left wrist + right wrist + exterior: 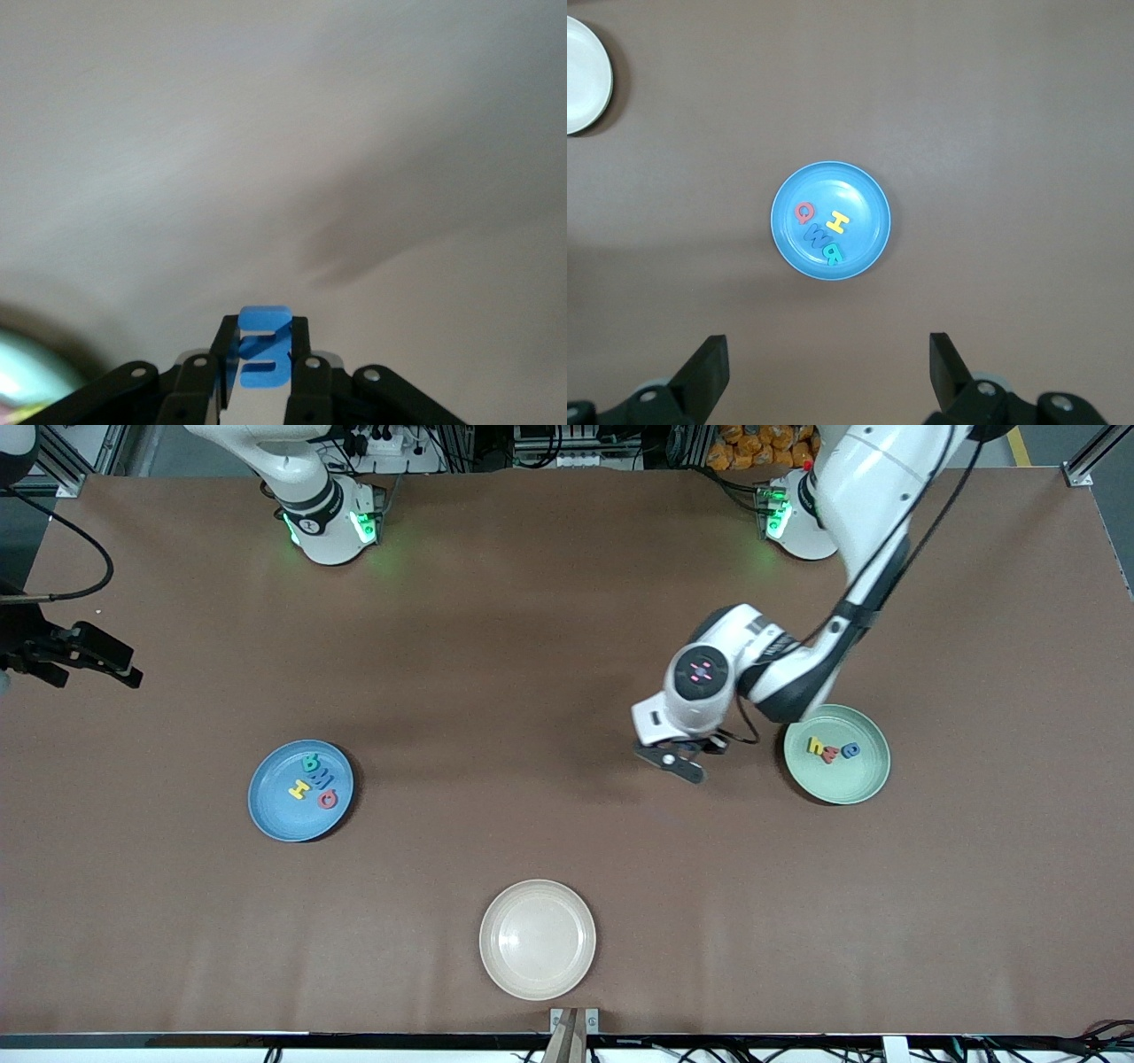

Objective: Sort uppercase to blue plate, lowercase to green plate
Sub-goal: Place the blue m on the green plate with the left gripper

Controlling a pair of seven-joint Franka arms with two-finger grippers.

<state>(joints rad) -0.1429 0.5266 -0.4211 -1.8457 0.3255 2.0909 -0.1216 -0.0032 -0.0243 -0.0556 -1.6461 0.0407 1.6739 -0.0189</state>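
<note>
Four uppercase [314, 779], three lowercase [831, 749] plated.

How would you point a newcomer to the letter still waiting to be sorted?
Find the green plate at the left arm's end of the table. Beside it, over bare tabletop, the left gripper is shut on a small blue foam letter. It is the only letter on no plate.

Worktop [549, 691]: plain brown. Blue plate [270, 815]: medium blue, unpatterned, carrying a yellow H [299, 787], red Q [328, 799], blue M [319, 777] and teal R [311, 762]. Green plate [850, 784]: pale mint, carrying yellow h [813, 744], red letter [830, 754] and blue letter [850, 750]. Third plate [538, 939]: cream. Left hand [262, 363]: black, pinching a bright blue letter [264, 359].
</note>
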